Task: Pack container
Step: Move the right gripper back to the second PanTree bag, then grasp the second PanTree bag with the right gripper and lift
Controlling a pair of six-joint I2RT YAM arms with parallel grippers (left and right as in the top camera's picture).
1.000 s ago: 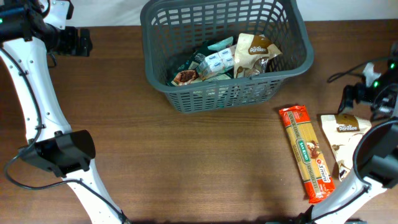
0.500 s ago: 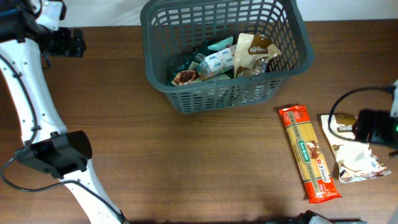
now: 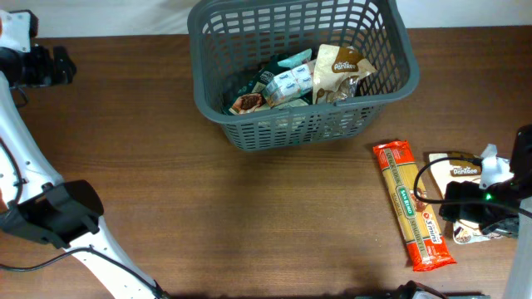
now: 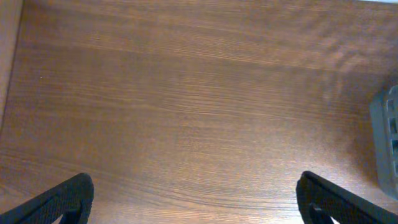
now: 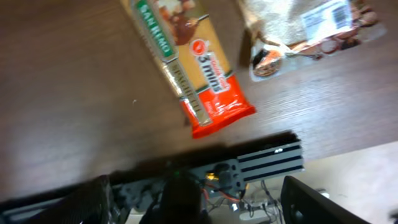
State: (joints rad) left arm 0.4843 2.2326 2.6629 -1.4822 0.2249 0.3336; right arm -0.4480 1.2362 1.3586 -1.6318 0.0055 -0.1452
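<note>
The dark grey lattice container [image 3: 391, 79] stands at the back middle of the table and holds several food packets [image 3: 307, 79]. A red and orange spaghetti packet [image 3: 413, 205] lies flat at the right front; it also shows in the right wrist view [image 5: 186, 62]. A white and brown packet [image 3: 465, 172] lies just right of it, also seen in the right wrist view [image 5: 305, 28]. My right gripper [image 3: 475, 209] hovers over that packet's near part, open and empty [image 5: 199, 205]. My left gripper [image 3: 46, 66] is at the far left back, open and empty [image 4: 199, 199].
The container's corner [image 4: 388, 140] shows at the right edge of the left wrist view. The table's left edge [image 4: 9, 81] is near the left gripper. The table's front edge and an arm base with wiring [image 5: 217, 174] lie under the right gripper.
My right gripper has moved toward the front and up, over the white and brown packet. My left gripper has moved left toward the table's back left corner. The packets have not moved.
</note>
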